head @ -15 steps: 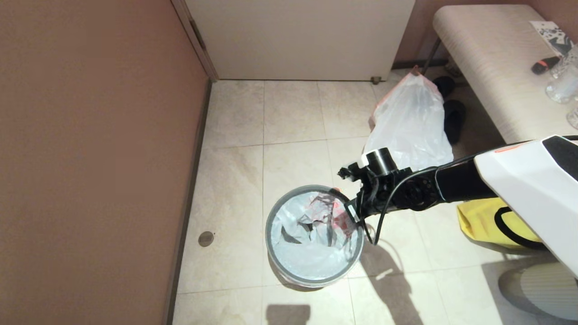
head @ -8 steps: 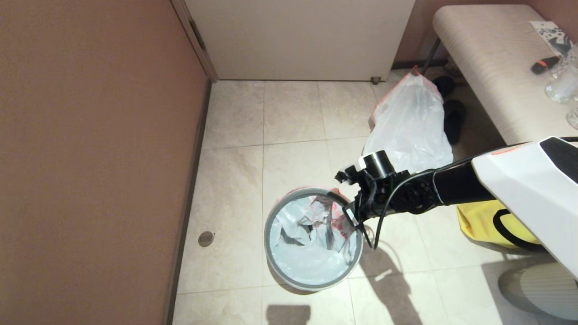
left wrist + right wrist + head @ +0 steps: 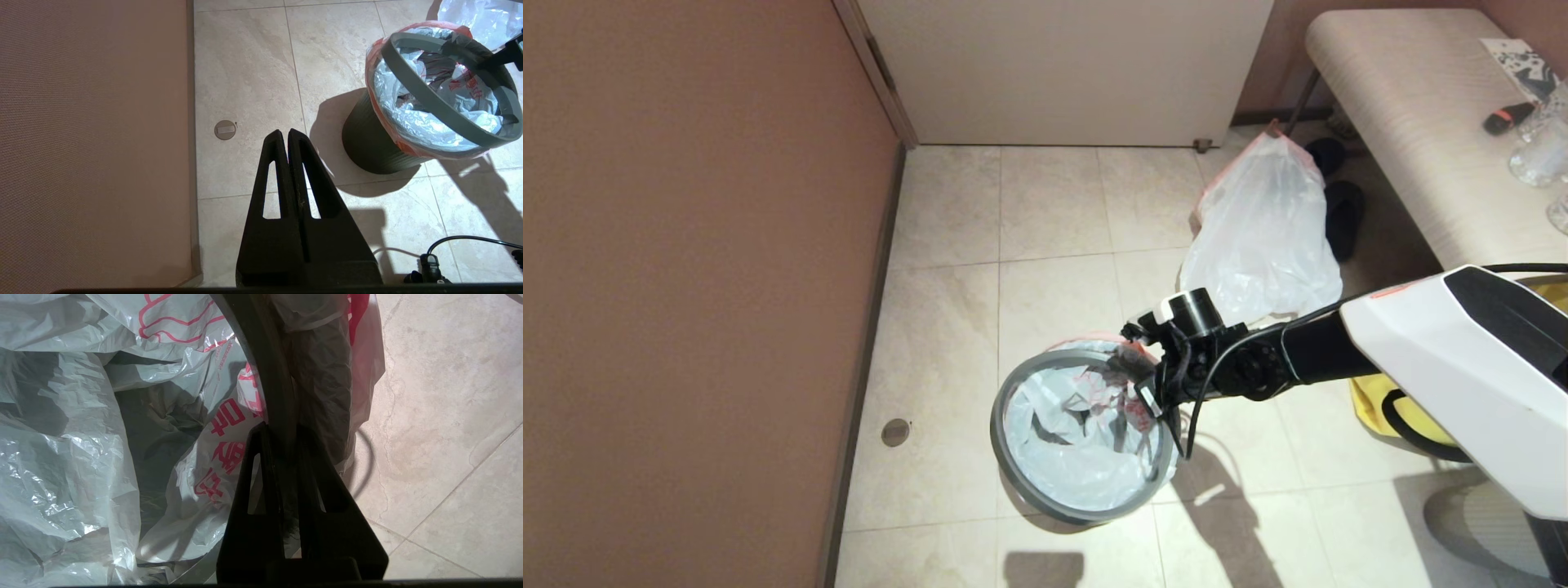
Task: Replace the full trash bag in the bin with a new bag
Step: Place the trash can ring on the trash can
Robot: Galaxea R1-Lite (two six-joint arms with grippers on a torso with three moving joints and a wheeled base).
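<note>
The black bin stands on the tiled floor, lined with the new bag, white with red lettering and an orange hem folded over the rim. The grey ring lies askew over the bin's mouth. My right gripper is shut on the ring's right side, with bag plastic beside the fingers. The full trash bag stands behind the bin near the bench. In the left wrist view my left gripper hangs shut and empty above the floor, to the left of the bin.
A brown wall runs along the left and a white door stands at the back. A bench with glasses is at the back right, black slippers under it. A yellow fabric bag lies under my right arm.
My right arm has shifted left and nearer with the grey ring. The ring has slid left and now sits more tilted on the bin.
</note>
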